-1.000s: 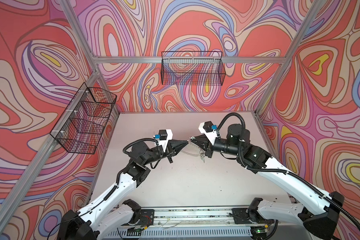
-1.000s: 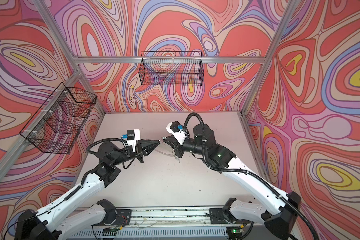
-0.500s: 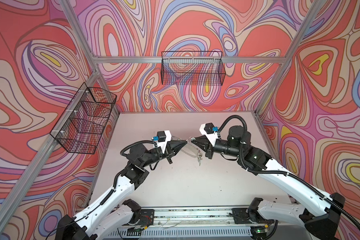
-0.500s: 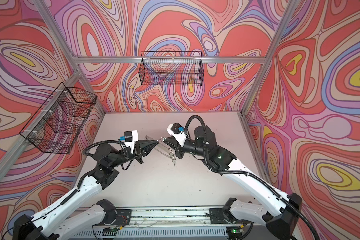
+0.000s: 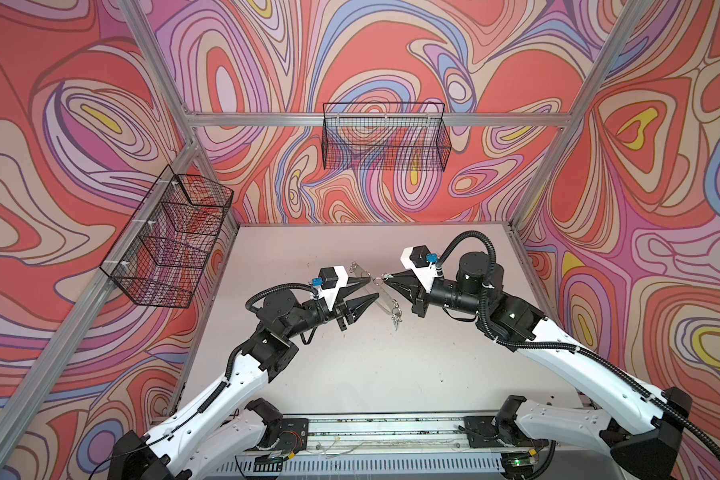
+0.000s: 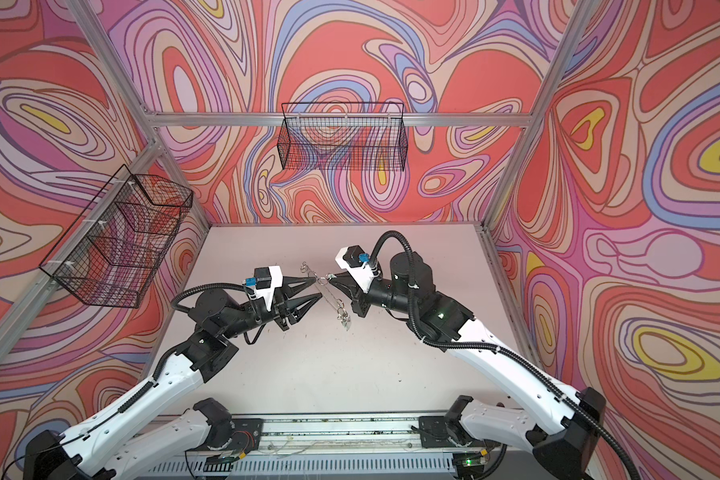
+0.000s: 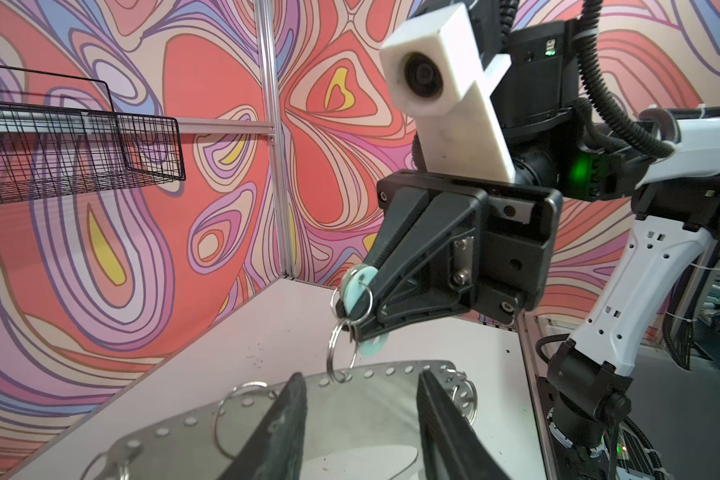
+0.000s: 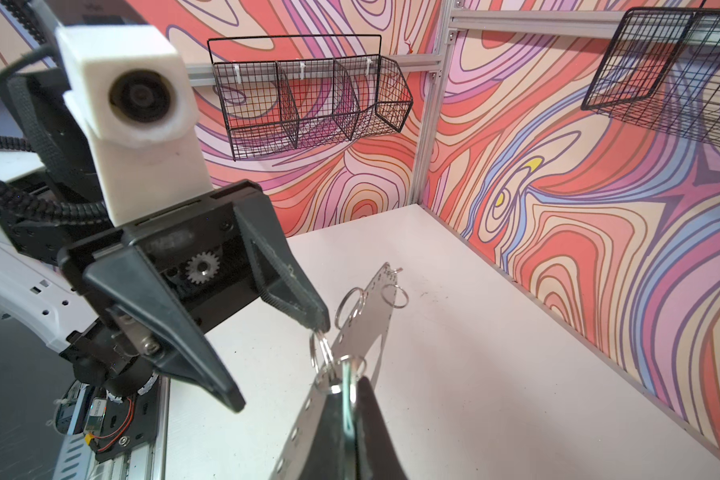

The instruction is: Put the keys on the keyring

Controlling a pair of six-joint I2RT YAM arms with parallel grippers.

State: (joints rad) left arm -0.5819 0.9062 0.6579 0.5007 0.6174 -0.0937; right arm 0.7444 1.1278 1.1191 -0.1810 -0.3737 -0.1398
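Opened since a second ago, the left gripper [image 5: 373, 287] jaws stand half apart, loosely straddling the keyring [image 7: 362, 395] above the counter [image 5: 350, 365]. The right gripper [image 6: 332, 277] jaws pinch one of the keys [image 7: 358, 282] by its tag, ring through a rim hole. That key seems hung, so next the left should regrip before release.

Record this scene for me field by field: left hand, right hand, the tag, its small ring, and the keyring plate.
left hand: open, fingertips close to the keyring, not clamping it
right hand: shut on a mint tag
small ring: hangs from the mint tag, threaded through a rim hole of the keyring
keyring: tilted between the two hands, apparently lifted off the table
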